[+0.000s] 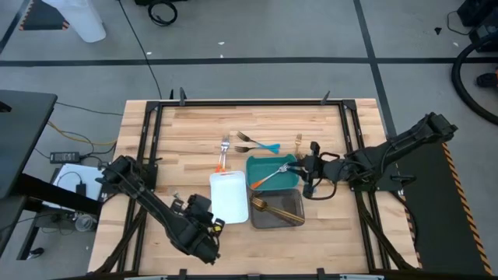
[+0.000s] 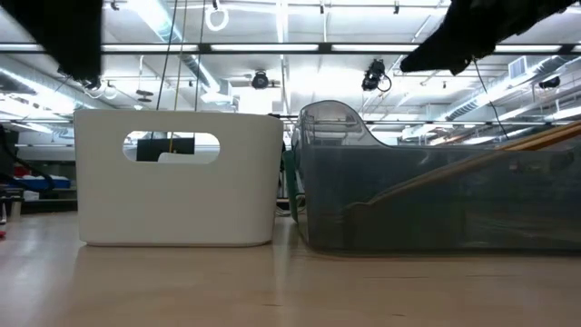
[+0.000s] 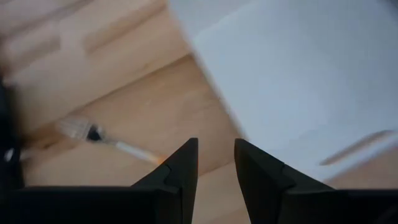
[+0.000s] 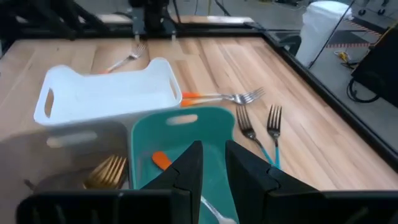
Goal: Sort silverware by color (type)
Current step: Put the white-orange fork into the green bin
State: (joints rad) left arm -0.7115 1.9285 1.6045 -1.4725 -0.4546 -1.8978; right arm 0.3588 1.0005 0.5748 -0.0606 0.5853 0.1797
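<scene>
My right gripper [image 1: 298, 168] [image 4: 213, 155] hovers over the teal tray [image 1: 264, 165], fingers a narrow gap apart. An orange-handled fork [image 1: 268, 179] lies in that tray; its orange end [image 4: 160, 160] and silver neck [image 4: 216, 213] show beneath the fingers. Gold forks [image 1: 274, 208] lie in the grey tray [image 1: 289, 219]. Two orange-handled forks [image 1: 223, 152], two teal-handled forks [image 1: 255, 144] and a gold fork [image 1: 297, 141] lie flat on the table. My left gripper [image 1: 210, 231] [image 3: 216, 158] moves beside the white tray [image 1: 229, 196], slightly open, near another fork [image 3: 93, 132].
The three trays stand side by side in the middle of the table. In the low view the white tray [image 2: 177, 177] and grey tray [image 2: 436, 195] fill the front, a gold handle [image 2: 481, 159] leaning inside the grey one. Bare wood lies toward the far edge [image 1: 194, 124].
</scene>
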